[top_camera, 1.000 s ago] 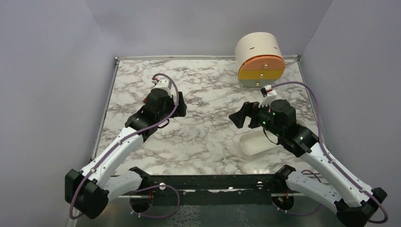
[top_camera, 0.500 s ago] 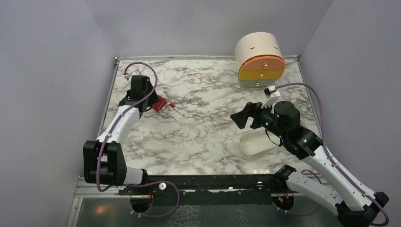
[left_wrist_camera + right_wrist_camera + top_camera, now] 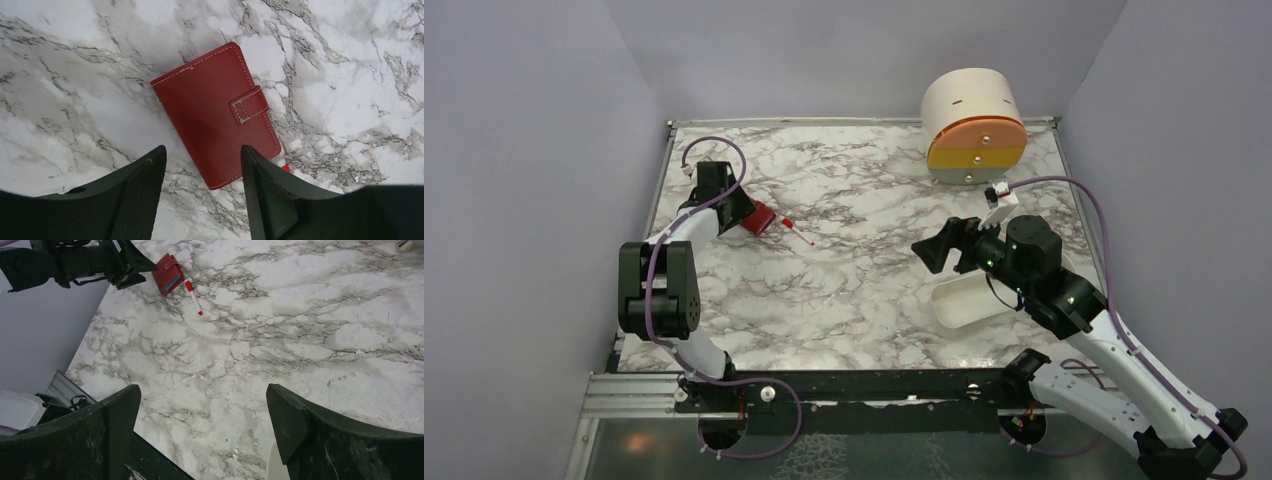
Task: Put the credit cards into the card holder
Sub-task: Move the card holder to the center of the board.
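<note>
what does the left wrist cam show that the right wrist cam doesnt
Left wrist only: the stitched strap tab across the closed red folding card holder, up close. Right wrist only: the whole red-and-white pen beside the holder, a blue edge along the holder's side, the open right gripper. Both: the holder lying on the marble-patterned table, with the open left gripper next to it.

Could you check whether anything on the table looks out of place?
The red card holder lies folded shut, and no loose credit cards show anywhere; a small red-and-white stick lies beside it.
</note>
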Motion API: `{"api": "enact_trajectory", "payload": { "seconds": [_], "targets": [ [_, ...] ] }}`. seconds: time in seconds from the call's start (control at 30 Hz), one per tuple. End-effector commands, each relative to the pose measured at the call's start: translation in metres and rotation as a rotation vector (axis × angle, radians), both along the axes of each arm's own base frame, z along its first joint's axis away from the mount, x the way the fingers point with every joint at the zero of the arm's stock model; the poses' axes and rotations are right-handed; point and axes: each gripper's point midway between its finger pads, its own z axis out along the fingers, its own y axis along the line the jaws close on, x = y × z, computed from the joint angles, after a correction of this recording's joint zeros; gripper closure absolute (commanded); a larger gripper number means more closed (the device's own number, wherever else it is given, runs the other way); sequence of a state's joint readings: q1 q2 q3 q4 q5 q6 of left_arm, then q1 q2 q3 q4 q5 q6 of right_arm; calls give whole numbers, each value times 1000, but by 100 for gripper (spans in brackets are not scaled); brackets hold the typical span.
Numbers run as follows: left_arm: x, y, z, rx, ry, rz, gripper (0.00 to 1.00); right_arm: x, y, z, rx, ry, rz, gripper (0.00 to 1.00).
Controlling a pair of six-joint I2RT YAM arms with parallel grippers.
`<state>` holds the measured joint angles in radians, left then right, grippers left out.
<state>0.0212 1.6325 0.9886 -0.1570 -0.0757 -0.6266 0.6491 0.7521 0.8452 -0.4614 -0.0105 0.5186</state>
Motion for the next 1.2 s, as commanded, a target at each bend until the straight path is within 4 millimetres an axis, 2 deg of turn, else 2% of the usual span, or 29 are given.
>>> {"api": "enact_trajectory", "payload": {
  "seconds": [0.0,0.17,0.37,0.73,0.8,0.97,1.17],
  "targets": [
    [20,-12,-1,-77,-35,-41,43,-2,6,0,25,-6,23,2],
    [12,-13,-32,-89,67,-35,49,-1,8,1,25,-5,26,2],
    [-9,-2,-48,-29,173,-6,59,-1,10,-3,33,10,31,3],
    [-54,5,-56,31,279,-35,86,-3,8,-3,38,11,26,3],
    [-61,5,-51,37,275,-44,89,-4,7,-3,39,9,26,3],
    [-82,3,-43,40,285,-77,92,-6,6,-5,37,18,28,4],
    [-117,-15,-46,-43,329,-135,91,-10,3,-3,34,30,24,4]
  ]
}}
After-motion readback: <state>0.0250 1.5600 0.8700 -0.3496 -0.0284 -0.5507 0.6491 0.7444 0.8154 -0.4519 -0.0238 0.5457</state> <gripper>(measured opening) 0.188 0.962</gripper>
